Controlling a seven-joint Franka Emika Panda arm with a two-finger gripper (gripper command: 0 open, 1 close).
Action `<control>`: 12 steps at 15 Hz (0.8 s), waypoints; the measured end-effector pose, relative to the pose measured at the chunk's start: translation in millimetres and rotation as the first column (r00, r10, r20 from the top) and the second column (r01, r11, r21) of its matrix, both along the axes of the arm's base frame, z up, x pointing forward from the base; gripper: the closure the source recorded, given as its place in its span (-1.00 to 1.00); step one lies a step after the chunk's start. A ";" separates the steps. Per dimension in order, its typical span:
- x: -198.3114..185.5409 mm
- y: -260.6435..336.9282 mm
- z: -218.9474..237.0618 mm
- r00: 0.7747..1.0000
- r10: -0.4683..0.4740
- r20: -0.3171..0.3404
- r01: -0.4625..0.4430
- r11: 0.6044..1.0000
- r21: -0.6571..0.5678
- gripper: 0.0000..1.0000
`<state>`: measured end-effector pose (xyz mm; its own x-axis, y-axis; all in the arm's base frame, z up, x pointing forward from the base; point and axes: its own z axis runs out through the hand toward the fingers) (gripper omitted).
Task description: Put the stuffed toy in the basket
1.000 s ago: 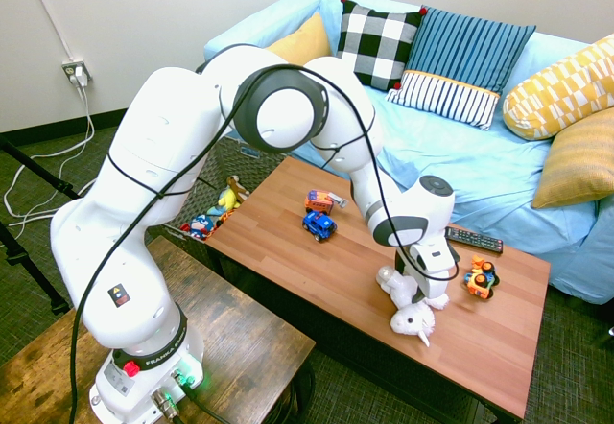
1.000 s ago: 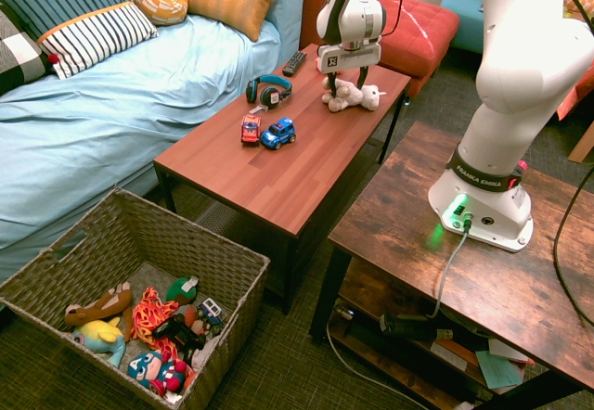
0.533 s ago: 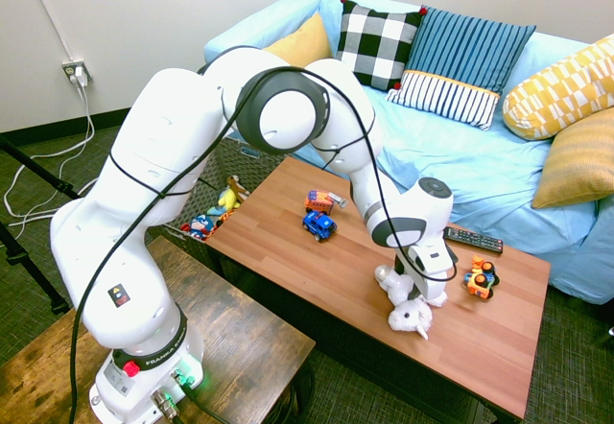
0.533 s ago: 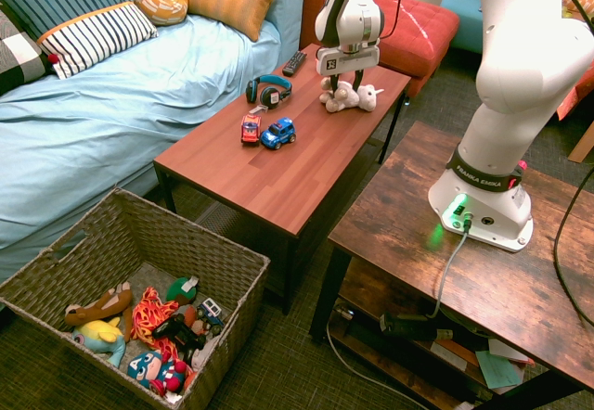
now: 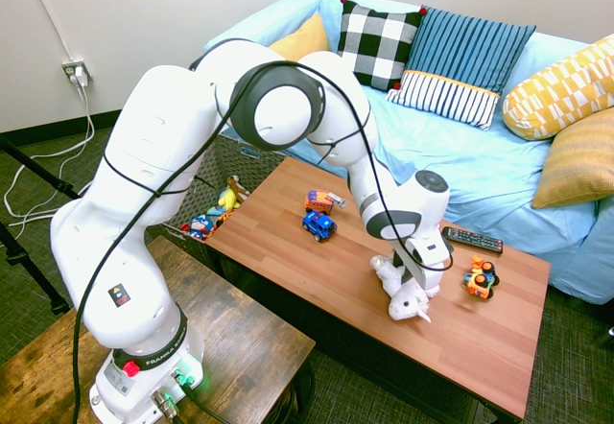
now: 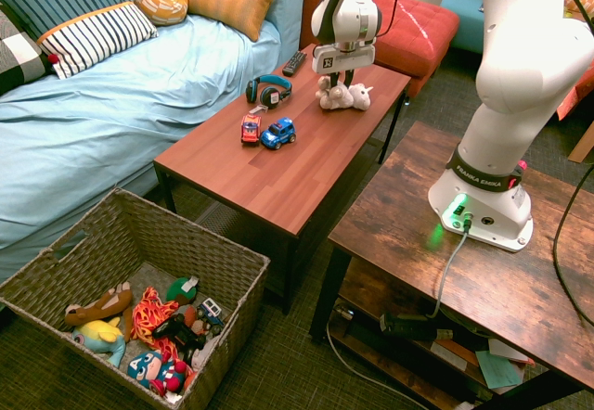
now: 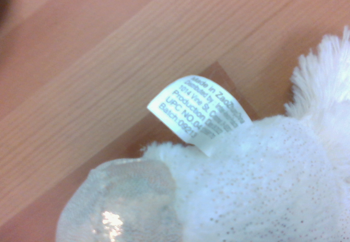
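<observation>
The white stuffed toy (image 5: 407, 305) lies on the far end of the wooden coffee table (image 5: 288, 251), near its front edge. My gripper (image 5: 413, 277) stands straight down on it, fingers pressed into its plush middle, shut on it. The second exterior view has the stuffed toy (image 6: 335, 98) bunched under the gripper (image 6: 340, 82). Close up in the wrist view I see its white fur (image 7: 262, 187), a shiny foot and a sewn-in label. The woven basket (image 6: 232, 254) stands on the floor off the table's other end, and its wall (image 5: 235, 160) shows behind my arm.
A blue toy car (image 6: 277, 133) and a red one (image 6: 251, 129) sit mid-table, with headphones (image 6: 269, 89) behind them. A remote (image 5: 473, 240) and an orange toy car (image 5: 481, 278) lie near the plush. The basket holds several toys. A blue sofa (image 5: 460, 155) runs along the table.
The fingers have closed in on the stuffed toy, squeezing it narrower. The toy and gripper have shifted slightly along the table toward the cars.
</observation>
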<state>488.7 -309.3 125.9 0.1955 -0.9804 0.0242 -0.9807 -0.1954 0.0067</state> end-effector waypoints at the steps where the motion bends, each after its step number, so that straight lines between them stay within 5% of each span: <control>1: 2.2 3.9 9.2 1.000 0.008 0.011 -0.008 1.000 0.005 1.00; 6: 23.8 65.9 92.0 0.991 0.096 0.095 -0.101 0.994 0.047 1.00; 12: 62.4 222.5 198.6 0.972 0.173 0.161 -0.185 0.981 0.063 1.00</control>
<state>551.1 -86.8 324.5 0.3679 -0.9298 -0.0065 -0.9177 -0.3620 -0.1637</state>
